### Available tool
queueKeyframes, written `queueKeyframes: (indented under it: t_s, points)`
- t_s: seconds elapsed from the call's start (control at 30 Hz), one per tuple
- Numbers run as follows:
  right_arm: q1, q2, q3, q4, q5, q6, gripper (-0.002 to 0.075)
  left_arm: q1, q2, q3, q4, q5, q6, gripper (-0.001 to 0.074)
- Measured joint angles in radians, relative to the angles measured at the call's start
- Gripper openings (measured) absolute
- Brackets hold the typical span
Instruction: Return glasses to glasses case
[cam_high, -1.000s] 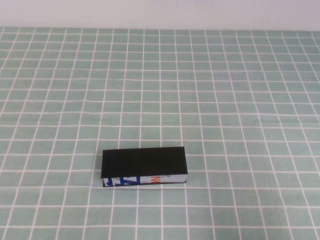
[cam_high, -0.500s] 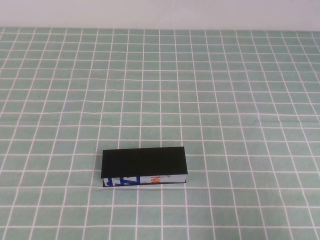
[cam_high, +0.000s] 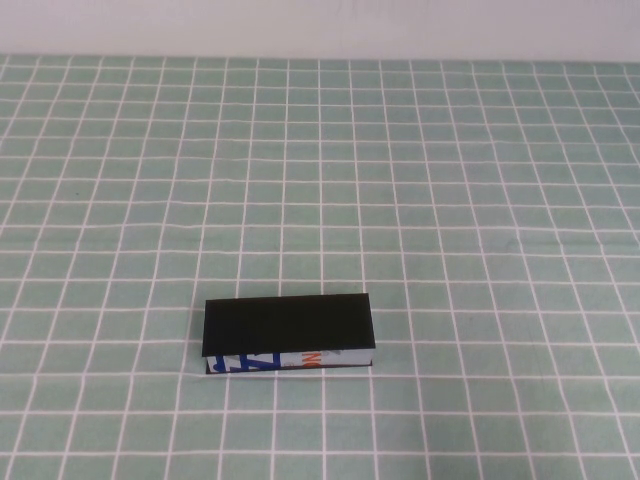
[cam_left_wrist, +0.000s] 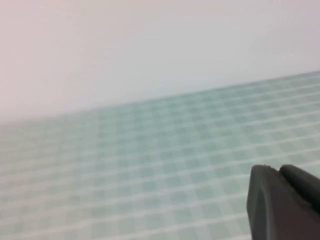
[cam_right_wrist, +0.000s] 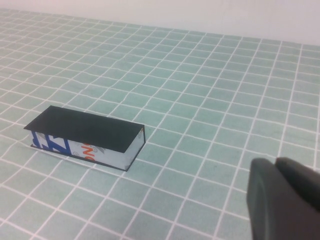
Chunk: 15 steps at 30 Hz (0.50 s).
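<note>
While nothing on the table has shifted over the last second, the task looks finished or idle | case (cam_high: 288, 325) lies closed near the tabletop's (cam_high: 480, 200) front edge | glasses unseen, presumably inside | right hand (cam_right_wrist: 285, 200) pinched shut, empty, well apart from case | left hand (cam_left_wrist: 282, 202) moving, shut and empty

The case (cam_high: 288, 326) is black on top, its front white with blue and orange print. The bench (cam_high: 480, 200) wears a green cloth gridded in white.
</note>
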<state>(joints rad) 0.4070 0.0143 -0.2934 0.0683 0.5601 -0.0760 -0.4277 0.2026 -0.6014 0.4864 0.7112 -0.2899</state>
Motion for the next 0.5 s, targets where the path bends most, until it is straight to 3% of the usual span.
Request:
queueKeyframes:
  t_s: [0.23, 0.5]
  points:
    - [0.0, 0.0, 0.0, 0.002, 0.0, 0.0, -0.0013, 0.0, 0.0, 0.01, 0.144, 0.01, -0.006, -0.0002]
    - [0.0, 0.0, 0.0, 0.004, 0.001, 0.0, -0.0013, 0.0, 0.0, 0.096, -0.011, 0.0, -0.063, -0.0002]
